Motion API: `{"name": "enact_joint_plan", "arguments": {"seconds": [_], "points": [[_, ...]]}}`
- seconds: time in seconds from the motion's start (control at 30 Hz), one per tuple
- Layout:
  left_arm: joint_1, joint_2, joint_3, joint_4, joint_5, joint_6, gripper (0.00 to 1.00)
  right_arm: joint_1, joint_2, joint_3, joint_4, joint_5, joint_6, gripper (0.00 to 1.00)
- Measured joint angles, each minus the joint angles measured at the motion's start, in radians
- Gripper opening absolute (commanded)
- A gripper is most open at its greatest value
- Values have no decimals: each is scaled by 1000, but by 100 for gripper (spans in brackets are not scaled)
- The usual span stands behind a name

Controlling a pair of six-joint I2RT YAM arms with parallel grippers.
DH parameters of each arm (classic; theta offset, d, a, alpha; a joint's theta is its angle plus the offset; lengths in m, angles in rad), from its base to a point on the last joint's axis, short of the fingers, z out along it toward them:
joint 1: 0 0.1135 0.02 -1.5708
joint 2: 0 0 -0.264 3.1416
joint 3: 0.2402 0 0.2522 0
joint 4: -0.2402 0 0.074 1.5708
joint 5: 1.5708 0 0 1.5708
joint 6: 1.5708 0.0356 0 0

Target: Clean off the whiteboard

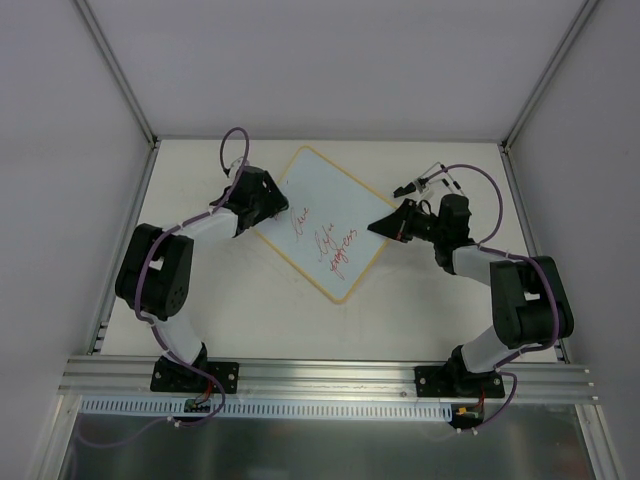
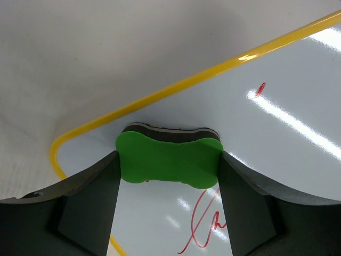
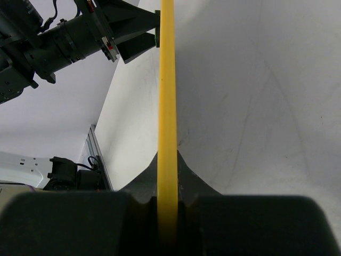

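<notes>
Green eraser (image 2: 168, 160), one, whiteboard (image 1: 332, 192), one

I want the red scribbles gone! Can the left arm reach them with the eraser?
Probably yes. The left tool holds the green eraser against the whiteboard, right beside the red writing.

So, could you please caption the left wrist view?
Left tool holds a green eraser to the whiteboard, near red writing.
</notes>
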Motion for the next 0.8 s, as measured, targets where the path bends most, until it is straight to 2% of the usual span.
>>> {"name": "enact_joint_plan", "arguments": {"seconds": [0.3,0.57,0.8], "points": [[2,19,21,36,34,-25,19,6,0,0,28,21,-21,0],[-47,59,172,20,61,-29,19,27,0,1,57,49,-48,0],[-42,112,290,21,62,-42,18,43,0,2,55,68,-44,0]]}}
